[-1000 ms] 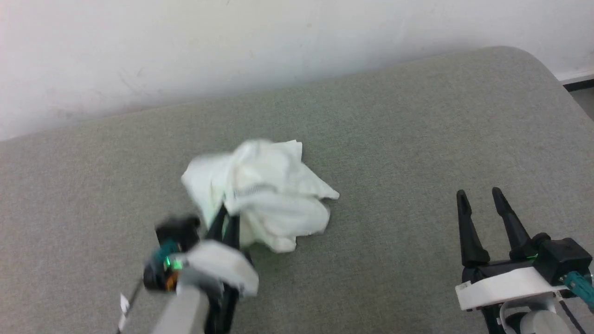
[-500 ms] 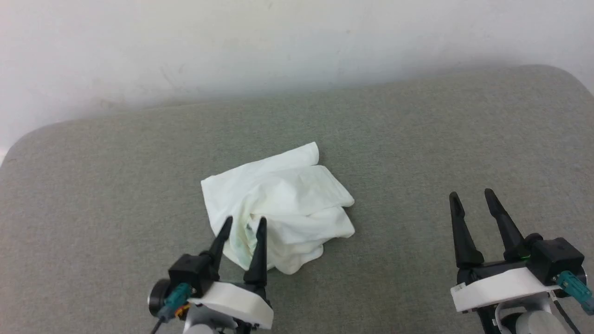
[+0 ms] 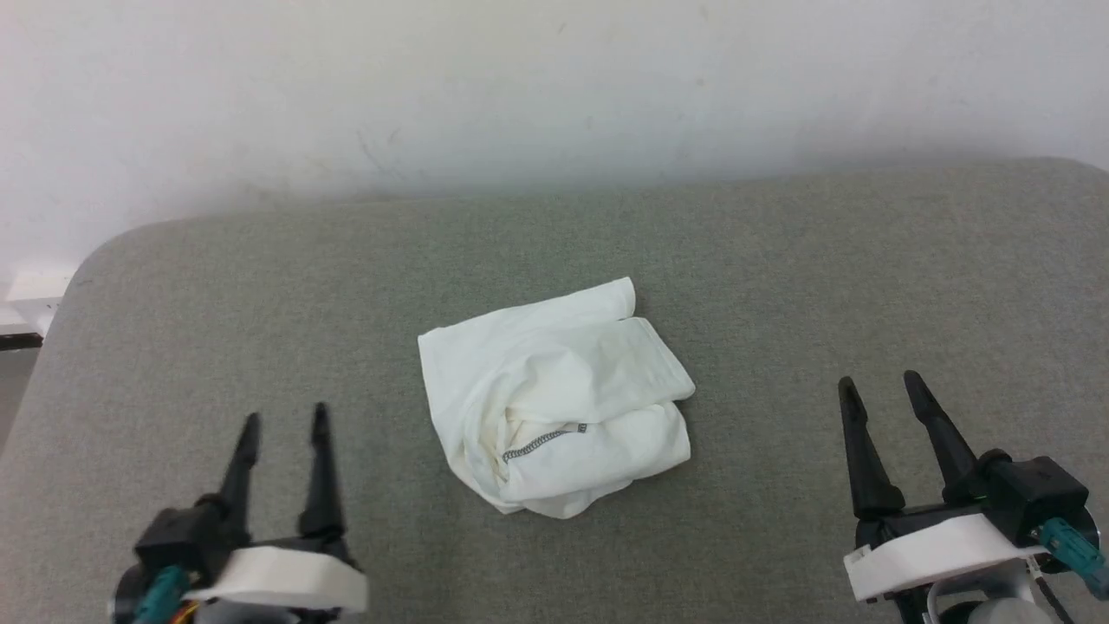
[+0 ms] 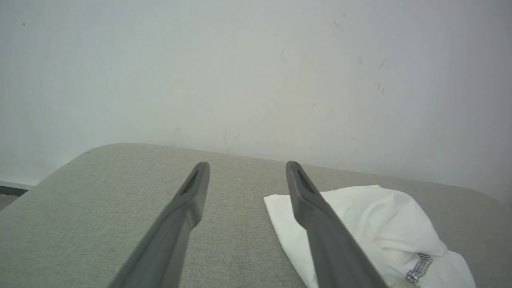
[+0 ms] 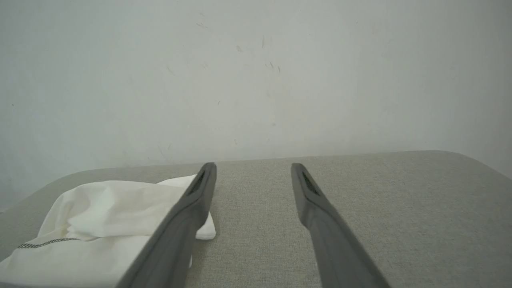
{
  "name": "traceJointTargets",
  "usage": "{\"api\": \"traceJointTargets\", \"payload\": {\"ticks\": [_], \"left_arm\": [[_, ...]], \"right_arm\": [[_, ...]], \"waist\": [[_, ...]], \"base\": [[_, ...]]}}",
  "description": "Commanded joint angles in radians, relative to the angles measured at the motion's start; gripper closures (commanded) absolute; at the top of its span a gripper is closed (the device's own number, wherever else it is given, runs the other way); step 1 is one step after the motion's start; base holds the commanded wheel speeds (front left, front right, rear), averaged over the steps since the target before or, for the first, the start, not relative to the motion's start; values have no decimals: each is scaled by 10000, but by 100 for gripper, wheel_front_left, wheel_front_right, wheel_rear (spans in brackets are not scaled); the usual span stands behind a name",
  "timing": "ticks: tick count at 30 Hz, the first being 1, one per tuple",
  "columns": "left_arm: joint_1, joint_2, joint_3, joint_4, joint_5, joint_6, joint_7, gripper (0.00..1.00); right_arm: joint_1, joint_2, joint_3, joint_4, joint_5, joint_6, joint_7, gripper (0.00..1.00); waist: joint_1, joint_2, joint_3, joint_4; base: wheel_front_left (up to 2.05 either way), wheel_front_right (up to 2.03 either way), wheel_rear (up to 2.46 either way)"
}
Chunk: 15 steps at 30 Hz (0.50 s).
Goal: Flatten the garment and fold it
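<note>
At centre of surface (image 3: 780, 260): white shirt (image 3: 554, 399) bunched, unheld. Flanking it, left gripper (image 3: 286, 416) and right gripper (image 3: 878, 381), fingers wide, empty; probably placed to seize edges.

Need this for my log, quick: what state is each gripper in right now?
Left gripper: open, holding nothing, clear of the garment.
Right gripper: open, holding nothing.

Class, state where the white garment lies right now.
In the head view the garment lies crumpled on the grey padded surface, between left gripper and right gripper, touching neither.
</note>
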Motion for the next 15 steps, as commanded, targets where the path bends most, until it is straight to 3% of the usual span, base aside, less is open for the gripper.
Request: {"api": "traceJointTargets", "payload": {"ticks": [1, 6, 15], "left_arm": [[214, 211, 296, 27, -150, 66, -44, 0], [502, 663, 879, -21, -583, -31, 133, 0], [184, 1222, 1091, -140, -1064, -399, 800, 0]], "right_arm": [[103, 11, 14, -75, -68, -7, 54, 0], [253, 11, -19, -202, -74, -7, 109, 0], [168, 11, 16, -278, -43, -7, 129, 0]], "waist": [[0, 0, -37, 53], [0, 0, -33, 178], [0, 0, 260, 268]], "base": [[0, 0, 0], [0, 0, 0], [0, 0, 0]]}}
